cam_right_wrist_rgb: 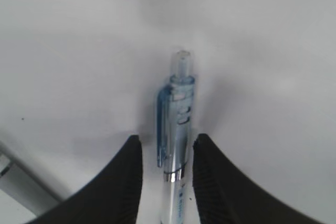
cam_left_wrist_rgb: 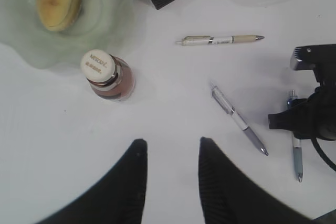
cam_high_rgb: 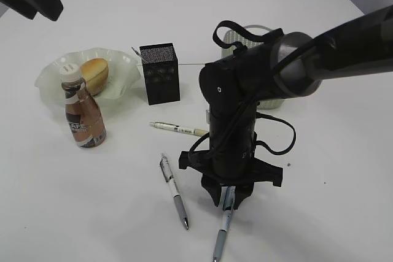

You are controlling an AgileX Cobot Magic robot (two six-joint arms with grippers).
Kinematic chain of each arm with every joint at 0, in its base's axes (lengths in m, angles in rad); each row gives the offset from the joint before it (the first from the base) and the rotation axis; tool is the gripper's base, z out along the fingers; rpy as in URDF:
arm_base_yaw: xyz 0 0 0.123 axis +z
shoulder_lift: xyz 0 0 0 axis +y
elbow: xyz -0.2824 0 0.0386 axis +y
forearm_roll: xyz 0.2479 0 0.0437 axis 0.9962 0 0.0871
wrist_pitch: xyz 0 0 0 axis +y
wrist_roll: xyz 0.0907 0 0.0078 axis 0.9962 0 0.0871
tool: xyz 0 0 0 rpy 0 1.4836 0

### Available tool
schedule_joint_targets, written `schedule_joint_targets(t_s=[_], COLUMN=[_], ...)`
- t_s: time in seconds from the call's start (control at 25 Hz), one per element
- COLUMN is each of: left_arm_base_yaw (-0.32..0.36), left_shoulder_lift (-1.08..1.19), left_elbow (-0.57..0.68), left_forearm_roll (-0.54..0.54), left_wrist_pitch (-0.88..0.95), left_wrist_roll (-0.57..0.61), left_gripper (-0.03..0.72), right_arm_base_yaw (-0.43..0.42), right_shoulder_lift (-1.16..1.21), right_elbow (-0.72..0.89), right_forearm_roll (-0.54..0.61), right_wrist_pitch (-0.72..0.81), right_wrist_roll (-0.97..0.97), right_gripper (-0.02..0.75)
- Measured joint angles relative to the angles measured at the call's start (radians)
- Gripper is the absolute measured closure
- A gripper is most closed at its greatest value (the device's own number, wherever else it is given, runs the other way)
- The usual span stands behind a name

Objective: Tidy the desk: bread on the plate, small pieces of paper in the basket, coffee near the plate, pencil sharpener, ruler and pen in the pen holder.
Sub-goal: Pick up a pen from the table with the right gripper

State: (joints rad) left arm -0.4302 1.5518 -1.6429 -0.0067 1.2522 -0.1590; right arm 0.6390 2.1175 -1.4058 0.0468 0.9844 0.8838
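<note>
A bare robot test bench dressed as an office desk: a plain white desk (cam_high_rgb: 92, 213) carries pens (cam_high_rgb: 174, 191) at six o'clock, a black mesh pen holder (cam_high_rgb: 159, 73) toward eleven, and a snack plate (cam_high_rgb: 49, 77) at nine. White panelled walls rise at twelve o'clock.

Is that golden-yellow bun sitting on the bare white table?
No, the golden-yellow bun lies inside the pale green glass dish with the wavy rim, behind the small brown coffee bottle.
</note>
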Motion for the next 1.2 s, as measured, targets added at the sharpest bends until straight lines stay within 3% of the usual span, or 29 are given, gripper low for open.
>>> schedule_joint_targets(t_s=[1.2], left_arm_base_yaw=[0.0], left_shoulder_lift=[0.0], left_elbow=[0.0], left_forearm_roll=[0.0], left_wrist_pitch=[0.0], left_wrist_roll=[0.0], left_gripper=[0.445], right_arm_base_yaw=[0.0], right_shoulder_lift=[0.018], right_elbow=[0.0], right_forearm_roll=[0.007], right_wrist_pitch=[0.007], right_wrist_roll=[-0.003], right_gripper=[0.498])
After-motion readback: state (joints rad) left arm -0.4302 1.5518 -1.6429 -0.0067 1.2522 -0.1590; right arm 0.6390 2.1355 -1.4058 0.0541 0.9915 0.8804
